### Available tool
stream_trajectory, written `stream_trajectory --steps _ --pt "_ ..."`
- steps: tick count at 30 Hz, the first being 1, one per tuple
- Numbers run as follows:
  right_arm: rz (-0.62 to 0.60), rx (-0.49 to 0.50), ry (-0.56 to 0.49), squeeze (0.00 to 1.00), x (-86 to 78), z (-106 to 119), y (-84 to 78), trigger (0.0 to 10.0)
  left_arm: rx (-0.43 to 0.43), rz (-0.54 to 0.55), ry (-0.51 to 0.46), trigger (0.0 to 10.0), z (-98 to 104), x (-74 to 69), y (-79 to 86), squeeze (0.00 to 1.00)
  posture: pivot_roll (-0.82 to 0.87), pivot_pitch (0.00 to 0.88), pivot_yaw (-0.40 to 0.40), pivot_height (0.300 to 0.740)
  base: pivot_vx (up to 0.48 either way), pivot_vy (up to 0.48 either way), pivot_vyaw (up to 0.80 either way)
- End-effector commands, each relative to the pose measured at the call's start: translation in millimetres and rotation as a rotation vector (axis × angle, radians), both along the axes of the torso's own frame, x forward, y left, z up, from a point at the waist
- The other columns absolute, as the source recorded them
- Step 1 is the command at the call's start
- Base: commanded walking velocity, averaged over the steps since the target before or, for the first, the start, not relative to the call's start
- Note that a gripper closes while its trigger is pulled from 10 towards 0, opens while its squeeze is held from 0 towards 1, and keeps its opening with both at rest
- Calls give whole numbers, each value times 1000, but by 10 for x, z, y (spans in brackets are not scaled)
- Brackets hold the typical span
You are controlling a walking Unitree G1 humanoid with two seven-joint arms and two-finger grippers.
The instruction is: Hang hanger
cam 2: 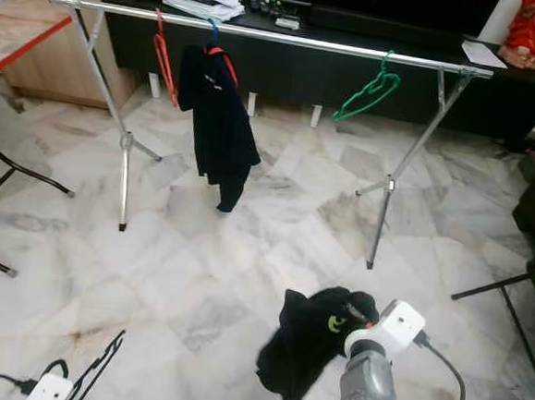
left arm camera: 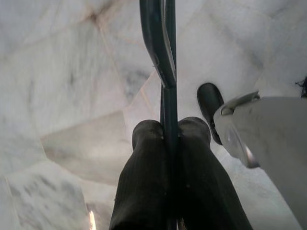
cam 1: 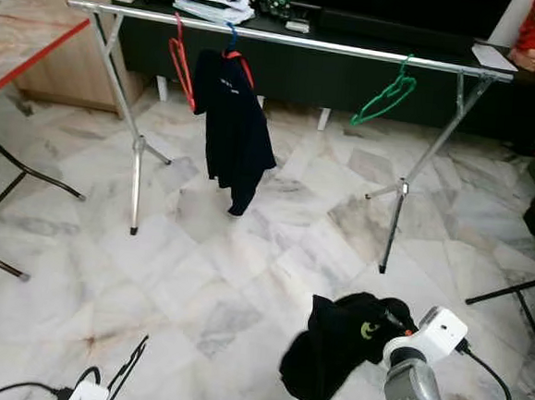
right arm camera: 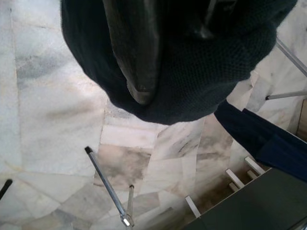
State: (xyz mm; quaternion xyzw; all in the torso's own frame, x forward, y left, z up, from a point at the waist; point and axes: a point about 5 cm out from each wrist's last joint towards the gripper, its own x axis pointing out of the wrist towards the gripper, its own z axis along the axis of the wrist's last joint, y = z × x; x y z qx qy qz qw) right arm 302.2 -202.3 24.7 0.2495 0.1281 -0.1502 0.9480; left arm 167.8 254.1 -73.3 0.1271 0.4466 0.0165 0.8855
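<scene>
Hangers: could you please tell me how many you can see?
4: red hanger and green hanger bare on the rail, one under the hung shirt, one in the left tool. Others may be hidden.

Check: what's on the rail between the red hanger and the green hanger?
In the left eye view, one dark shirt on a blue-hooked hanger, close beside the red hanger. From there the rail runs bare to the green hanger.

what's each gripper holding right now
left gripper: shut on a dark green hanger
right gripper: shut on a black garment
</scene>
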Motion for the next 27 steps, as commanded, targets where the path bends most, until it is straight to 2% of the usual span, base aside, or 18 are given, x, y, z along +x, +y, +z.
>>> stream_trajectory --steps 1,5,8,10,16,27 --pt "-6 -42 -30 0 -8 58 -36 10000 -16 51 28 10000 -73 -154 -10 0 5 81 -57 740 0 0 0" --pt "-20 -62 -39 0 -41 73 -89 10000 -41 114 4 10000 -91 -158 -63 0 6 62 -69 740 0 0 0" --pt "-17 -89 -56 0 -37 102 -93 10000 -53 123 -8 10000 -88 -142 -81 0 -6 52 -58 740 0 0 0" --pt "7 -134 -60 0 -32 122 -53 10000 -42 107 23 10000 -105 -157 -92 0 -16 33 -52 740 0 0 0" --pt "71 -172 -50 0 -75 73 64 10000 -50 139 -1 10000 -80 -105 -76 0 3 6 -43 740 0 0 0" --pt "83 -172 -41 0 -77 47 177 10000 -39 138 7 10000 -66 -92 -32 0 25 0 -27 740 0 449 0"
